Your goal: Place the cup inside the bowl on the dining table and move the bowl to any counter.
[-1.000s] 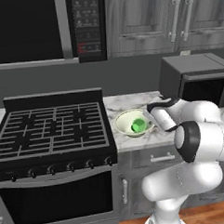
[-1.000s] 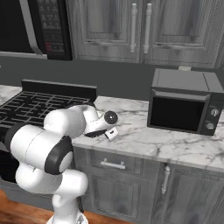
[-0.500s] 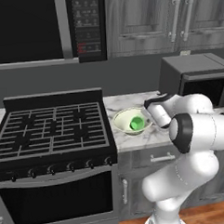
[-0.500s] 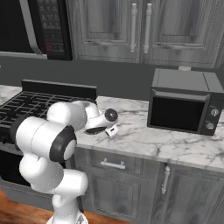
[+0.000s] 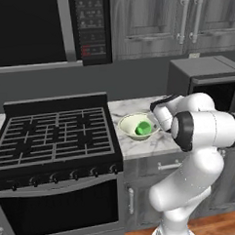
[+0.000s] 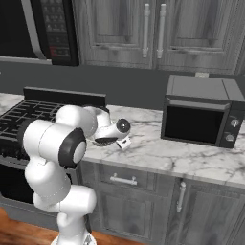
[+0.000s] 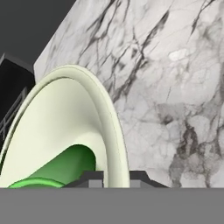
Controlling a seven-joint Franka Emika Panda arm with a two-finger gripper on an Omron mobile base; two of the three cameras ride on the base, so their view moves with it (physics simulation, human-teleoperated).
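Note:
The pale cream-green bowl (image 5: 131, 123) is at the marble counter (image 5: 143, 148) just right of the stove, low over it or resting on it; I cannot tell which. The bright green cup (image 5: 143, 128) lies tipped inside the bowl. My gripper (image 5: 158, 125) is at the bowl's right rim, shut on it. In the hand view the bowl's rim (image 7: 105, 118) runs down between the two dark fingertips of the gripper (image 7: 116, 178), with the cup (image 7: 65, 168) inside to the left and the counter (image 7: 175, 87) beyond. In the right base view the hand (image 6: 115, 133) hides the bowl.
A black gas stove (image 5: 52, 137) borders the bowl on the left. A dark microwave (image 6: 201, 112) stands on the counter to the right. Grey wall cabinets (image 6: 153, 28) and a built-in microwave (image 5: 37, 31) hang above. Bare marble (image 6: 158, 153) lies between hand and microwave.
The bowl with the cup in it has edged slightly toward the back of the counter, still in my grip. The arm's elbow has risen a little.

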